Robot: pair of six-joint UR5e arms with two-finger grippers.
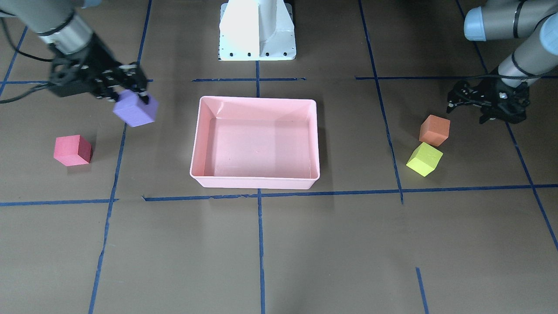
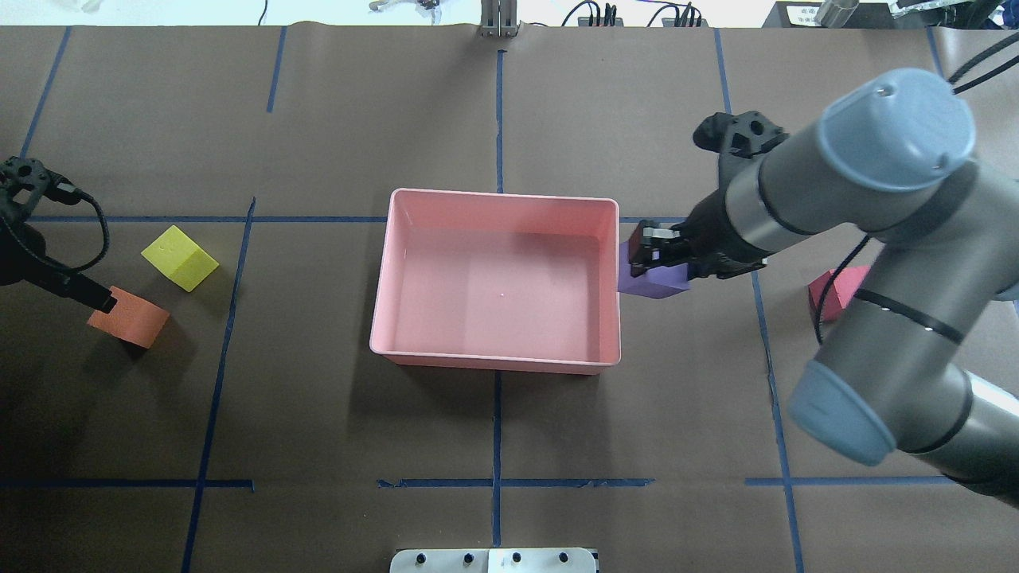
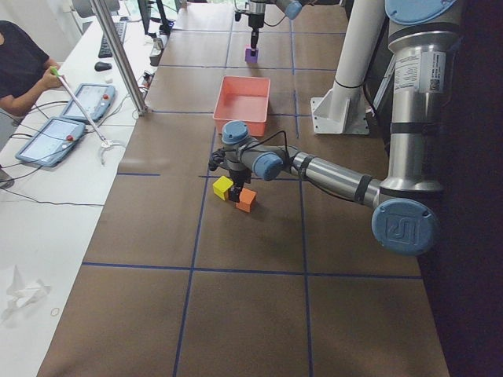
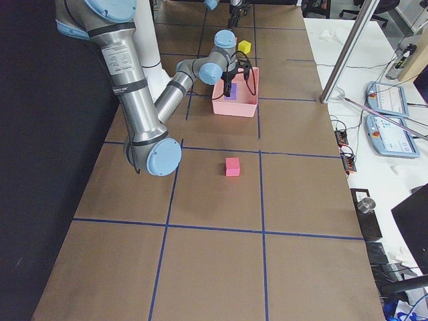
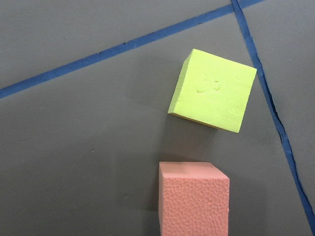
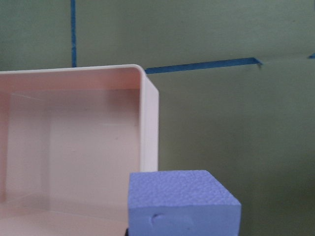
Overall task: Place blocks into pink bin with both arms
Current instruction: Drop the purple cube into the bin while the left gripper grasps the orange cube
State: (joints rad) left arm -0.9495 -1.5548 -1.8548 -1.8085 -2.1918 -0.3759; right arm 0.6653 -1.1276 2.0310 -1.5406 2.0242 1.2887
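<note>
My right gripper (image 1: pixel 136 97) is shut on the purple block (image 1: pixel 135 109) and holds it above the table, just outside the pink bin's (image 1: pixel 255 183) side wall. The block also shows in the overhead view (image 2: pixel 657 282) and the right wrist view (image 6: pixel 182 201). The bin holds nothing. The red-pink block (image 1: pixel 72 150) lies on the table beyond the right arm. My left gripper (image 1: pixel 468 110) looks open, still well above the orange block (image 1: pixel 434 129). The yellow-green block (image 1: pixel 424 158) lies next to the orange one; both show in the left wrist view, orange (image 5: pixel 194 199) and yellow-green (image 5: pixel 214 91).
The white pedestal base (image 1: pixel 257 30) stands behind the bin. Blue tape lines cross the brown table. In the exterior left view a person (image 3: pixel 20 67) sits at a side table with tablets (image 3: pixel 49 140), and a metal pole (image 3: pixel 118 55) stands at the table's edge.
</note>
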